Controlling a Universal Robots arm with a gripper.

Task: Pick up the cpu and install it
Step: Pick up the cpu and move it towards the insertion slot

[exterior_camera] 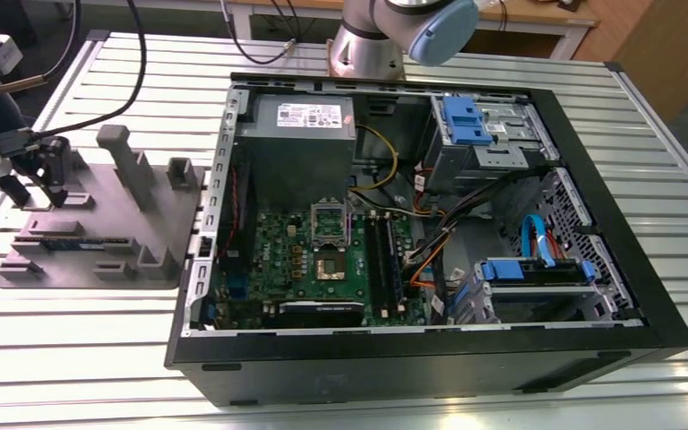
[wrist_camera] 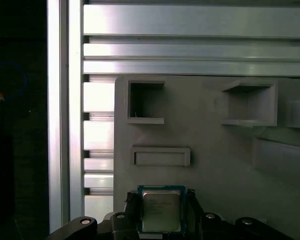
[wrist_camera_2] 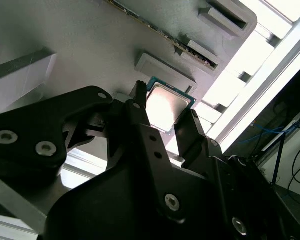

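The cpu (wrist_camera_2: 166,106) is a small square chip with a silvery top and a green rim. It sits between the two black fingers (wrist_camera_2: 145,130) of my gripper (wrist_camera_2: 165,107), which press against its opposite edges. In the first wrist view the cpu (wrist_camera: 161,210) is framed by my gripper (wrist_camera: 161,202) just over the grey moulded tray (wrist_camera: 215,160). My gripper (exterior_camera: 36,199) hangs at the far end of the tray (exterior_camera: 105,210) on the exterior view's left. Whether the chip still rests on the tray I cannot tell. The metal-framed socket (exterior_camera: 330,267) lies on the motherboard inside the open computer case (exterior_camera: 583,313).
Upright posts (exterior_camera: 123,152) and a memory stick (exterior_camera: 75,242) stand on the tray. The case holds a grey power supply (exterior_camera: 300,121), blue drive brackets (exterior_camera: 476,121) and loose cables (exterior_camera: 440,242). The arm's base (exterior_camera: 374,45) stands behind the case on the slatted aluminium table (exterior_camera: 69,358).
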